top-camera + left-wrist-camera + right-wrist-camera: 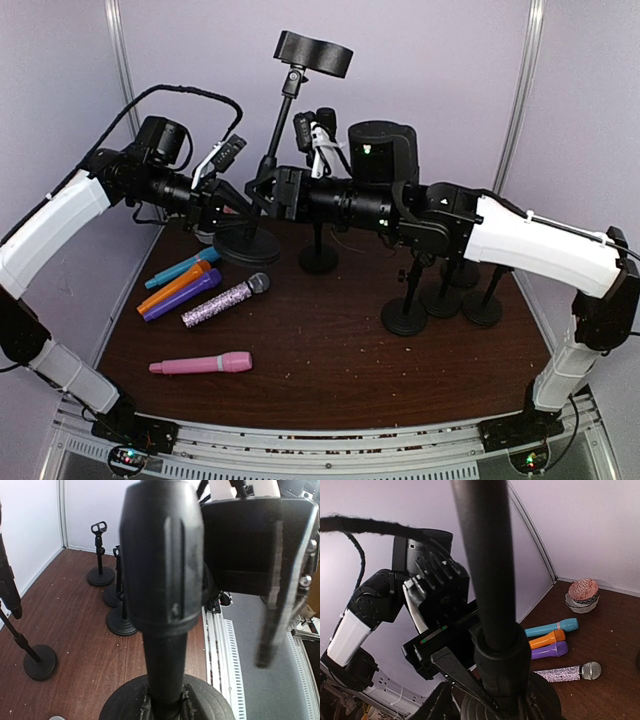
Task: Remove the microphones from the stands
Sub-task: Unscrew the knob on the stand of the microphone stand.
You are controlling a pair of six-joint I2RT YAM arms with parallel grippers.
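The left gripper [165, 705] is clamped low on the stand [278, 125], holding it up off the bench [330, 350]. The right gripper [268, 192] sits at the pole just above; I cannot tell how its jaws stand. An empty black microphone [313, 52] clip sits, tilted, at the stand's top, well above both. Next, the right gripper needs to grasp the pole.

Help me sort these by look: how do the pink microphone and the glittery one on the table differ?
The pink microphone is all pink; the glittery microphone is sparkly with a grey mesh head. The pink microphone lies alone, nearly parallel to the near edge; the glittery microphone slants beside the purple microphone. Both lie flat on the table.
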